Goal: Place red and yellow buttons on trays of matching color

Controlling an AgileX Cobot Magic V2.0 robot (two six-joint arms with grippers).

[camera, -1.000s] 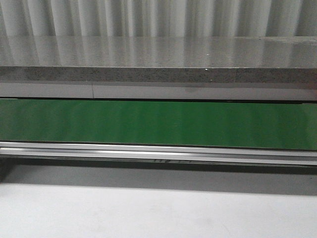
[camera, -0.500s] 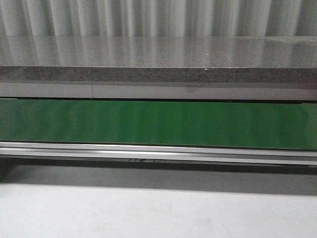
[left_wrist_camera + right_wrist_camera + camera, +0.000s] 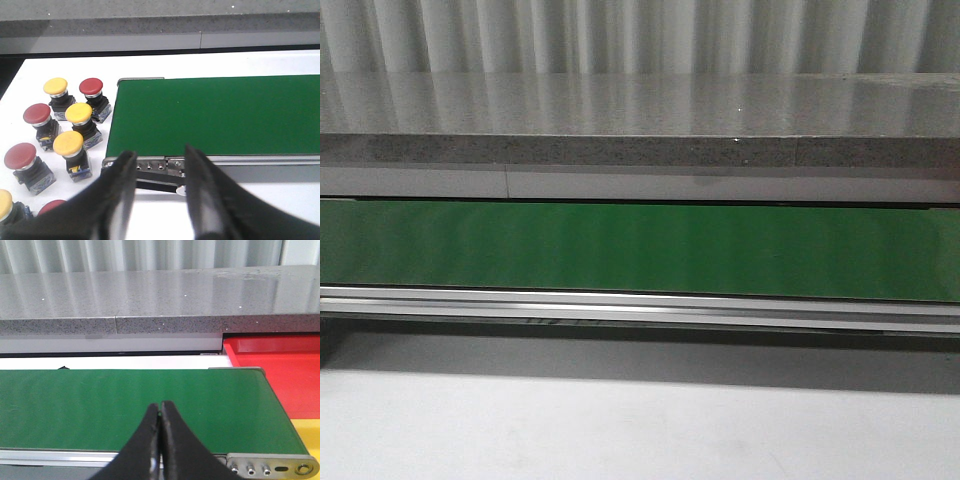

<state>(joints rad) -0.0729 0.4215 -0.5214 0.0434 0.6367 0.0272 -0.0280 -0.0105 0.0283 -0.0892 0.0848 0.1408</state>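
Several red and yellow buttons stand on the white table beside one end of the green conveyor belt (image 3: 210, 115) in the left wrist view, among them a yellow button (image 3: 68, 143), another yellow button (image 3: 78, 113) and a red button (image 3: 91, 86). My left gripper (image 3: 160, 156) is open and empty, hovering over the belt's end rail, apart from the buttons. In the right wrist view my right gripper (image 3: 160, 410) is shut with nothing in it, over the green belt (image 3: 125, 405). The red tray (image 3: 280, 370) and a corner of the yellow tray (image 3: 309, 432) lie past that belt end.
The front view shows only the green belt (image 3: 640, 250), its metal rail (image 3: 640, 308), the white table (image 3: 640, 430) and a grey stone ledge (image 3: 640, 120) behind. No arm or button appears there.
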